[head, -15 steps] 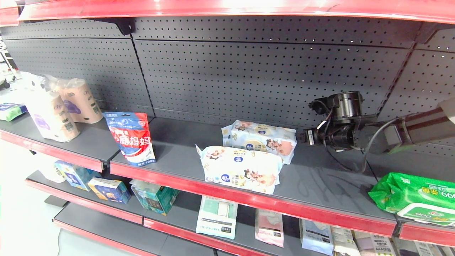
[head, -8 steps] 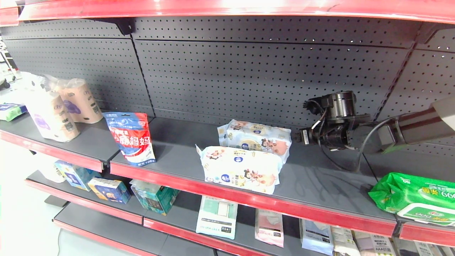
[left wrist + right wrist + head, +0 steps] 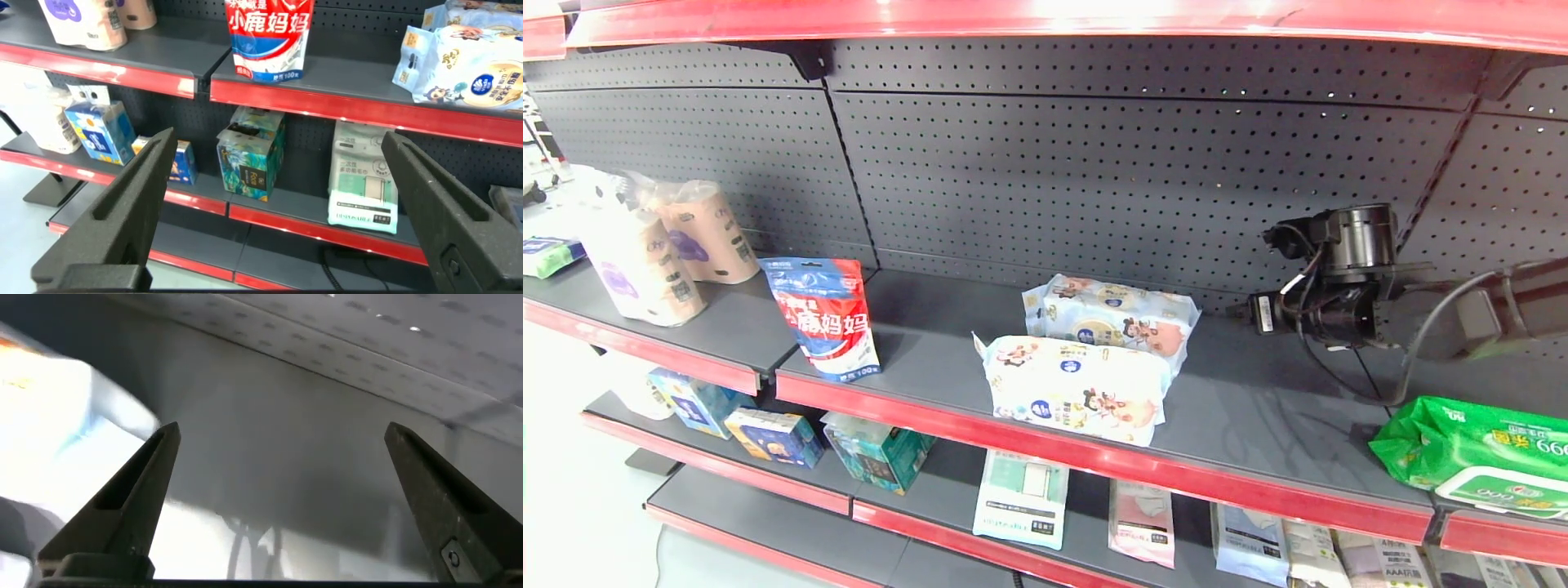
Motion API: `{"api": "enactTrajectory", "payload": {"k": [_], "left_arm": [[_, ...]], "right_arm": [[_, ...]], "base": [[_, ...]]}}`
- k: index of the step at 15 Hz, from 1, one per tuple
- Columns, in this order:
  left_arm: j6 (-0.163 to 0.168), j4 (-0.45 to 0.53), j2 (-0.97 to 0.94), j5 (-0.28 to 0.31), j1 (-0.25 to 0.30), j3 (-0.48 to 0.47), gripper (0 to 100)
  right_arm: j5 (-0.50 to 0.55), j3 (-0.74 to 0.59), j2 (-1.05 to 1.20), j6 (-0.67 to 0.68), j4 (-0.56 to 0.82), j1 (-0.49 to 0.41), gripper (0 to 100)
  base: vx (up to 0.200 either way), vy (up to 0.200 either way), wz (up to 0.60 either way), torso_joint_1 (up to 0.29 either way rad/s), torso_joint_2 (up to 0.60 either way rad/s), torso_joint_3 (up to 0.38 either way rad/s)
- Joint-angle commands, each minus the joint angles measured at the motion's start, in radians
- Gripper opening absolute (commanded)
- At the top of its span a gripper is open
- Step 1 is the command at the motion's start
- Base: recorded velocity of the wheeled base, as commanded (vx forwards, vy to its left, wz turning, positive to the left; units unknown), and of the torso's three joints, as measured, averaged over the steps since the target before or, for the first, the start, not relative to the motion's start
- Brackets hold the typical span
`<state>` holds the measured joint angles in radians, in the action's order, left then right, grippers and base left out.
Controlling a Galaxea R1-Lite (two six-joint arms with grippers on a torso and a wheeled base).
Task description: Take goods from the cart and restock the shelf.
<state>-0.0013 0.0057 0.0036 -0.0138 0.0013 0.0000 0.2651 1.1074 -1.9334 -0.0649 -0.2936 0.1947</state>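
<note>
Two pale cartoon-printed wipes packs lie on the dark middle shelf: the front pack by the red edge and the rear pack just behind it, partly overlapped. My right gripper hovers over the shelf to the right of the rear pack, apart from it. In the right wrist view the right gripper is open, with nothing between its fingers and a blurred pale pack at one side. My left gripper is open and empty, held low in front of the lower shelves.
A red and blue pouch stands left of the packs, with paper rolls farther left. A green wipes pack lies at the right. Boxes and flat packs fill the lower shelf. Bare shelf lies between the packs and the green pack.
My right gripper first pushed the rear wipes pack slightly left, then drew back to the right, leaving the pack on the shelf. The front pack stayed put.
</note>
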Motion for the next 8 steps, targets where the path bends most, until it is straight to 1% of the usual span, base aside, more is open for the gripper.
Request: {"api": "enactTrajectory", "payload": {"k": [1,3,4,5,8], "left_arm": [[0.0,0.0,0.001,0.0,0.0,0.0,100],[0.0,0.0,-0.001,0.0,0.0,0.0,100],[0.0,0.0,0.001,0.0,0.0,0.0,100],[0.0,0.0,-0.001,-0.002,0.0,0.0,100],[0.0,0.0,0.001,0.0,0.0,0.0,100]], "right_arm": [[0.014,-0.097,0.117,0.01,-0.061,-0.02,100],[0.029,-0.182,0.218,0.019,-0.09,-0.052,100],[0.031,-0.205,0.258,0.027,-0.09,-0.063,100],[0.029,-0.27,0.376,0.054,-0.087,-0.081,100],[0.023,-0.477,0.634,0.048,-0.087,-0.097,100]], "base": [[0.0,0.0,0.0,0.0,0.0,0.0],[0.0,0.0,0.0,0.0,0.0,0.0],[0.0,0.0,0.0,0.0,0.0,0.0],[0.0,0.0,0.0,0.0,0.0,0.0],[0.0,0.0,0.0,0.0,0.0,0.0]]}}
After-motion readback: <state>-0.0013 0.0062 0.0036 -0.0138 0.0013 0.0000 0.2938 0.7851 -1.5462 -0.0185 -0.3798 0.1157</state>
